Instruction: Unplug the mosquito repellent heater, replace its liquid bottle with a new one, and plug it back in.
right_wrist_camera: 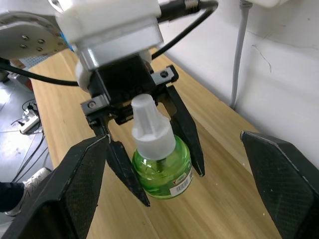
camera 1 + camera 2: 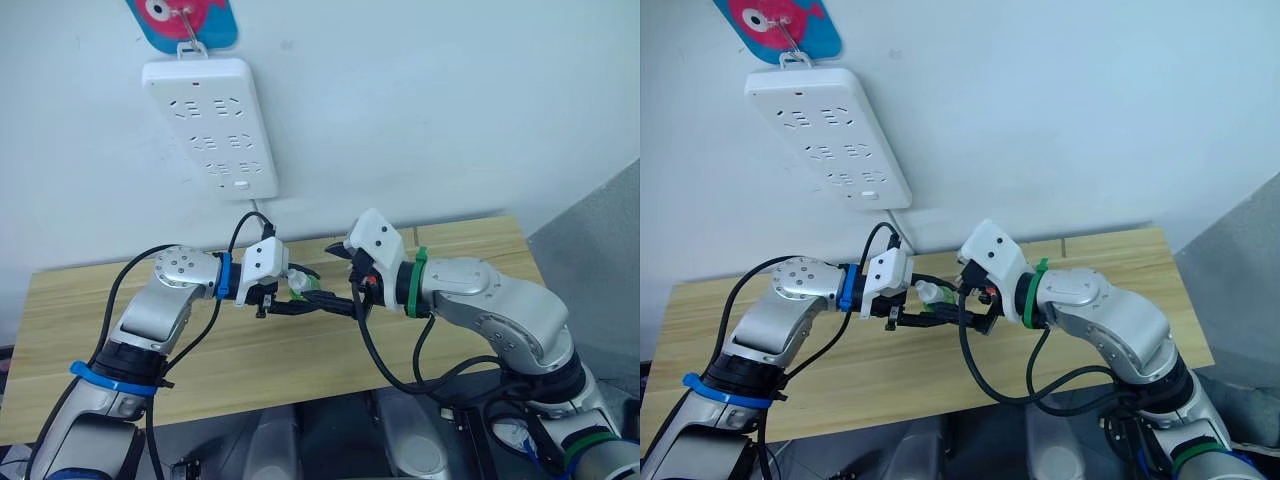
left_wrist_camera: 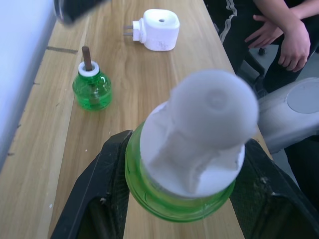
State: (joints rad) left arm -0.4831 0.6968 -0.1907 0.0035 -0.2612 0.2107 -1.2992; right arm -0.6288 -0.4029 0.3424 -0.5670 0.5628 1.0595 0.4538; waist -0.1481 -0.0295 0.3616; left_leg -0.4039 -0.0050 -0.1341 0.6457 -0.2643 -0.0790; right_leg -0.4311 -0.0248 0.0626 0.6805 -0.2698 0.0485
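My left gripper [image 3: 184,199] is shut on a green liquid bottle [image 3: 192,149] with a white cap, held above the table; the same bottle [image 1: 162,164] stands upright in the right wrist view. My right gripper [image 1: 172,137] faces it, open wide, its fingers [image 1: 82,184] on either side of the bottle and apart from it. The two grippers meet over the table's middle [image 2: 320,290]. The mosquito repellent heater [image 3: 159,29], white with two prongs, lies unplugged on the wooden table. A second green bottle [image 3: 91,84] with a bare brown wick stands near it.
A long white power strip [image 2: 210,125] hangs on the wall under a fish-shaped hook [image 2: 185,20], its cord running down behind the table [image 2: 80,320]. A seated person's hands [image 3: 294,45] show past the table's end.
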